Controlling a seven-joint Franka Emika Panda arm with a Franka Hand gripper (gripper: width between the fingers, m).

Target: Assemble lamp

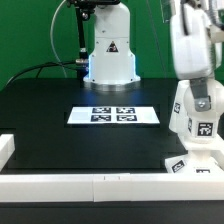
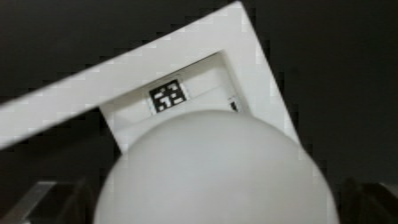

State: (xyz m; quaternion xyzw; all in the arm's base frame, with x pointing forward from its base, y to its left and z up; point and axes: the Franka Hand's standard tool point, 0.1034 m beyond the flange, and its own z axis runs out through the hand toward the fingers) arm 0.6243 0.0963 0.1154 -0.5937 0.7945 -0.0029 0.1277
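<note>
My gripper is at the exterior view's right, open around the white ball-shaped bulb, which carries square tags. The bulb is upright over the flat square base, which lies near the table's front right corner; the stem is hidden under the bulb, and I cannot tell whether they touch. In the wrist view the bulb fills the area near the camera between my dark fingers, and the tagged base shows beyond it. The shade is partly hidden behind the bulb.
The marker board lies mid-table in front of the robot's pedestal. White border rails run along the front edge and at the left. In the wrist view a rail corner frames the base.
</note>
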